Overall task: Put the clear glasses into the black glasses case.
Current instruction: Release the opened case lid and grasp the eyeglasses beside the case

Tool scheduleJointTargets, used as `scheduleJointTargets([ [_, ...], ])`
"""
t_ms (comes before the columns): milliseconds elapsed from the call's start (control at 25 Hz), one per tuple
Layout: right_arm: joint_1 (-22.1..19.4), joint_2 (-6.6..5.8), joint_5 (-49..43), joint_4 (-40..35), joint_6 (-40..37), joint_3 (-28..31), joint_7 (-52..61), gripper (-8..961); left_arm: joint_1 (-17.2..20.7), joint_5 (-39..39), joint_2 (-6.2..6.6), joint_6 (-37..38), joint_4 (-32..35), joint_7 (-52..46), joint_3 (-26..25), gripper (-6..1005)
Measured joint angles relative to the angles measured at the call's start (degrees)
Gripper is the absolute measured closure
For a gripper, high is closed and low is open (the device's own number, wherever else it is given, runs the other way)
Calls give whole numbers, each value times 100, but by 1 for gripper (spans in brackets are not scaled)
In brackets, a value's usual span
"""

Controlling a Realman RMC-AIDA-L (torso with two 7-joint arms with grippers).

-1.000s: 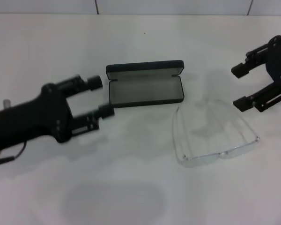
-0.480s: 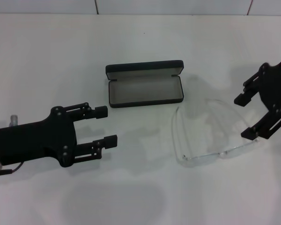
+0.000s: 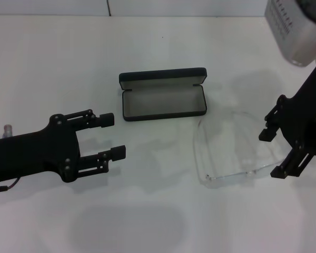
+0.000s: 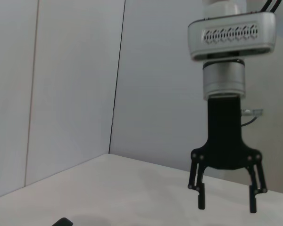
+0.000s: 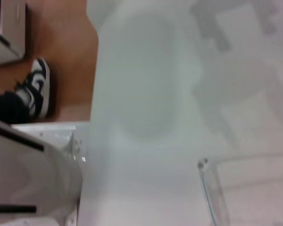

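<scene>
The black glasses case [image 3: 164, 94] is seen lying open on the white table [image 3: 52, 63], a little beyond the middle of the head view, its lid raised at the far long side and the grey lining exposed. Nothing is seen inside it.

The clear glasses [image 3: 233, 151] are found on the table nearer the robot and to the right of the case, apart from it, with the curved lens turned toward the robot and the thin arms reaching away toward the case. One corner of the glasses [image 5: 211, 190] is also picked up in the right wrist view.

The right gripper [image 3: 275, 153] is held pointing steeply downward at the right-hand end of the lens, the black forearm rising up and to the right to a grey wrist housing. Its fingers are spread wide, one finger [image 3: 267, 131] standing beyond the lens end and the other just on the near side of it; nothing is clasped, and contact with the glasses cannot be judged. The same gripper [image 4: 225, 201] is shown from the left wrist view, hanging vertically with its fingers parted.

The left gripper [image 3: 111, 136] is stretched out well above the table from the left, pointing rightward, nearer the robot than the case and well apart from it. Its two fingers are parted and empty.
</scene>
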Motion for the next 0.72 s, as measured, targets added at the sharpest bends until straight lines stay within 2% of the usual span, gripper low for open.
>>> scheduleJointTargets([
  [720,125,63,-295,488,875,-1317,5,170,-73,4,-43,-33,-13,9,-8,307],
])
